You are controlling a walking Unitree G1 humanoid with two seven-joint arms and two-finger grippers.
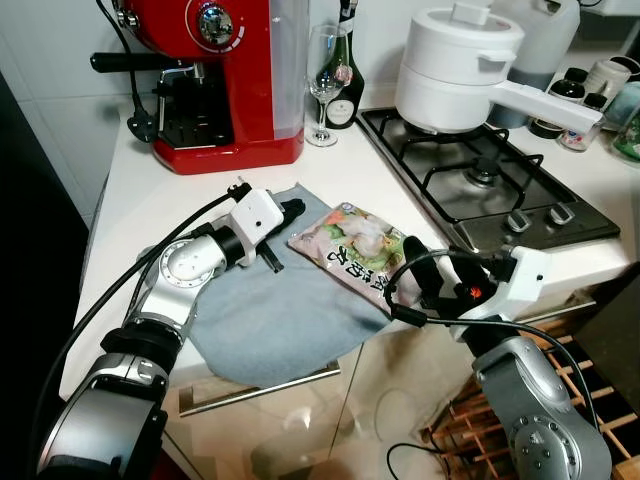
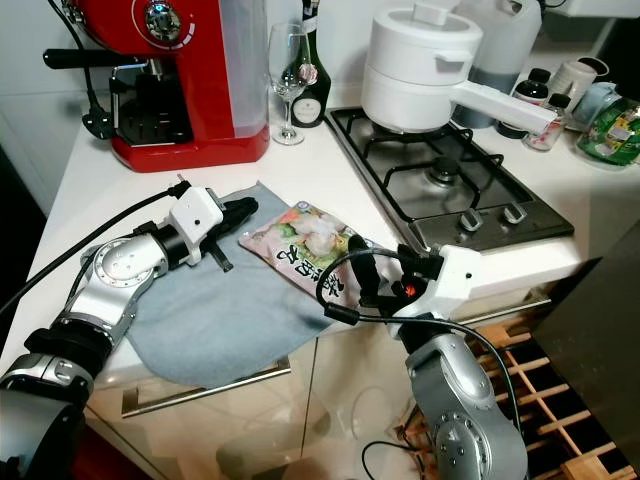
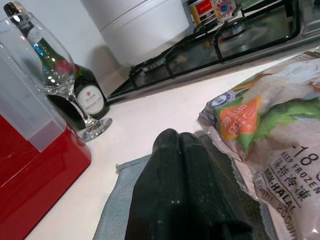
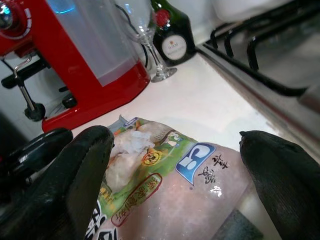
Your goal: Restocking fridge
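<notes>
Right wrist view is showing the right gripper [image 4: 175,185] with its two black fingers [image 4: 75,175] spread wide apart, one on each side of the frozen food bag [image 4: 170,185], the bag's near end lying between them; whether the pads are touching the plastic cannot be told. The left wrist view is showing the left gripper [image 3: 182,145] with its fingers pressed together, their tips resting low over the grey cloth [image 3: 120,200] just beside the bag's far edge. In the left eye view the bag [image 1: 350,245] is lying flat on the white countertop [image 1: 200,190], partly on the grey cloth [image 1: 280,320], which is hanging a little over the counter's front edge. The left gripper [image 1: 292,210] is sitting at the bag's left side, and the right gripper [image 1: 405,262] is reaching in from the counter's front at the bag's near right corner. Behind the bag, a red espresso machine [image 1: 225,80] is standing at the back left, with a wine glass [image 1: 325,75] and a dark bottle [image 1: 345,70] just beside it. To the right, a white pot [image 1: 460,65] is sitting on the gas hob [image 1: 490,180], with small jars [image 1: 585,100] near the hob's far corner.
</notes>
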